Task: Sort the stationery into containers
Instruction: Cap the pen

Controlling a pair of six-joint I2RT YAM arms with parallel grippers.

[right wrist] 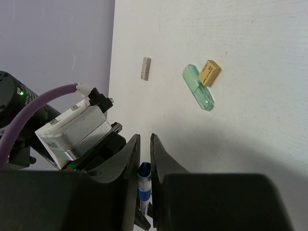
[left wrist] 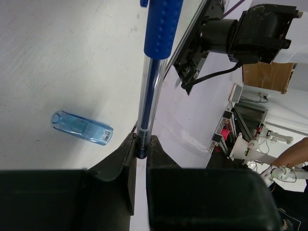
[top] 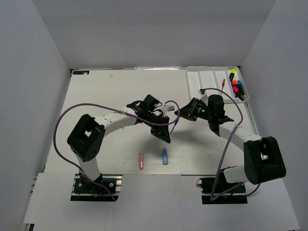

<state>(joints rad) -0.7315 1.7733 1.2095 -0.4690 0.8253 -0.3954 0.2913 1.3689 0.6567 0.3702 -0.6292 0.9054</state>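
Presently, the stock as I logged it from my station.

- Blue pen (left wrist: 153,77): off the bench (top: 106,96), above its middle, carried between both arms.
- Left pincer (left wrist: 142,144): clamped on the pen's clear barrel near one end.
- Right pincer (right wrist: 143,142): drawn together about the pen's blue end, which showed in the slit between its fingers. I judged this a handover, since the right arm sat nearer the tray.
- White tray (top: 193,73): far right corner of the bench, with long compartments.
- Highlighters (top: 237,87): in the tray's rightmost compartment.
- Red pen (top: 224,83): in a compartment beside them, so I reckoned the blue pen belonged with it.
- Pink capsule (top: 141,160) and blue capsule (left wrist: 82,128): loose, near each other but apart, close to the near edge.
- Green capsule (right wrist: 198,87): on the bench, with a tan bit (right wrist: 210,72) against its end and a paler bit (right wrist: 146,68) nearby.

These loose pieces were unsorted; I put the task at roughly half done.
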